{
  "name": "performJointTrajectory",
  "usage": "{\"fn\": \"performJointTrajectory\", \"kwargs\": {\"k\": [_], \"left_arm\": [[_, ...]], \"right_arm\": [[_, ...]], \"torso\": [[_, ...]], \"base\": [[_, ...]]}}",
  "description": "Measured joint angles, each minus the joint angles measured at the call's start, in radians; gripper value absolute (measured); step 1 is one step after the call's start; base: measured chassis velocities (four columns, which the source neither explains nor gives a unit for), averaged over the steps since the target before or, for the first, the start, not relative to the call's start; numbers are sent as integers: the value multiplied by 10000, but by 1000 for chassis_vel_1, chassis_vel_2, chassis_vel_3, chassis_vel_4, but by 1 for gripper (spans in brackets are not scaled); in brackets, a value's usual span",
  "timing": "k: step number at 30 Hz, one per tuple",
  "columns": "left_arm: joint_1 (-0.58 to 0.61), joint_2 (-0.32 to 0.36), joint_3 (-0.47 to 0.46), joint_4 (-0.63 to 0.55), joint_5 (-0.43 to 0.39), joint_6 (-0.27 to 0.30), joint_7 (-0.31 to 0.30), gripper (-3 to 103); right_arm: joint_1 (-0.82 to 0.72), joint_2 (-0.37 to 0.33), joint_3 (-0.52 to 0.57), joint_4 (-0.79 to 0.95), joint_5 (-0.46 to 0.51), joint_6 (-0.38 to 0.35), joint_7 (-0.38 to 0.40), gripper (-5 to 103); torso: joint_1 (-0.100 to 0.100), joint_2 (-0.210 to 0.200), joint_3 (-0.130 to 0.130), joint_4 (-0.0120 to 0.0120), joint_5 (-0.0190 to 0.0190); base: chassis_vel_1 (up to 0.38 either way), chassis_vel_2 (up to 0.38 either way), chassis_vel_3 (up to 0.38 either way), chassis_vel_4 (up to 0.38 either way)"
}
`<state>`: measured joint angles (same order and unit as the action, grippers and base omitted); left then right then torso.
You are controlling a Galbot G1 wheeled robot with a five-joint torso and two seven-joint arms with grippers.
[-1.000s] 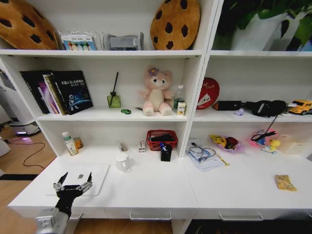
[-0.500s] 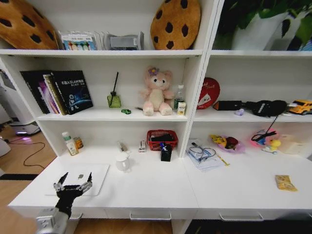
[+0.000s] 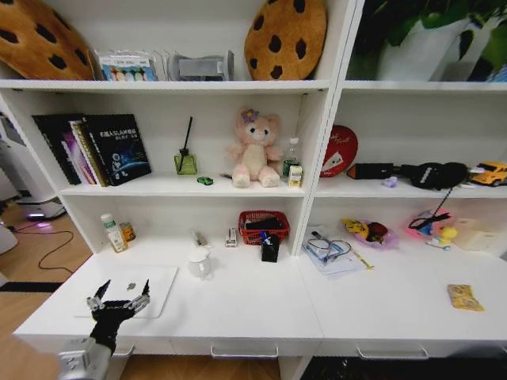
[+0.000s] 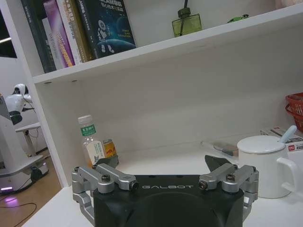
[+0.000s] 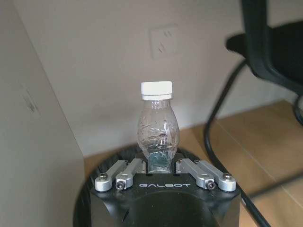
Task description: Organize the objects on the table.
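Left gripper [image 3: 117,302] spread wide, empty, lower left over laptop [image 3: 135,289]; right gripper [image 5: 160,166] clamped on clear bottle [image 5: 157,127].
Step, by your reading: bottle carried, unplaced; next you need to put it in the black bin below; snack packet [image 3: 463,296] lies lower right.

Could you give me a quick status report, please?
Left gripper open, hovering over the laptop at the desk's left end. Right gripper shut on a clear bottle, away from desk. Nothing blocking.

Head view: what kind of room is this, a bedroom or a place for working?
Probably a study or home-office corner: a long white desk under shelves, books standing up, and a silver laptop lying shut.
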<state>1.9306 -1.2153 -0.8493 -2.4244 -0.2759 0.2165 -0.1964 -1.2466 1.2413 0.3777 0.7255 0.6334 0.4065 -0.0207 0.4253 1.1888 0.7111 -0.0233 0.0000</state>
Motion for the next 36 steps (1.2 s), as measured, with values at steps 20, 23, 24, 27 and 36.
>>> {"fn": "performJointTrajectory", "kwargs": {"k": [20, 23, 24, 27, 36], "left_arm": [[0, 0, 0, 0, 0, 0, -2, 100], [0, 0, 0, 0, 0, 0, 0, 100], [0, 0, 0, 0, 0, 0, -1, 100], [0, 0, 0, 0, 0, 1, -1, 100], [0, 0, 1, 0, 0, 1, 1, 100]], "right_arm": [[-1290, -74, 124, 1298, -53, -406, 311, 79], [-2584, -132, 457, 3176, 42, -1083, 642, 89], [-3491, -124, 715, 4355, 69, -1550, 920, 98], [-5077, -188, 926, 6035, -18, -1991, 1357, 99], [-8897, 106, 1624, 9403, -1946, -395, 1733, 100]], "torso": [[-3, 2, -2, 4, 0], [-3, 2, -2, 0, 1], [-3, 3, -4, 3, -1], [-3, 3, -3, -8, -1], [-5, 4, -3, -3, -1]], "base": [[0, 0, 0, 0], [0, 0, 0, 0], [0, 0, 0, 0], [0, 0, 0, 0], [0, 0, 0, 0]]}}
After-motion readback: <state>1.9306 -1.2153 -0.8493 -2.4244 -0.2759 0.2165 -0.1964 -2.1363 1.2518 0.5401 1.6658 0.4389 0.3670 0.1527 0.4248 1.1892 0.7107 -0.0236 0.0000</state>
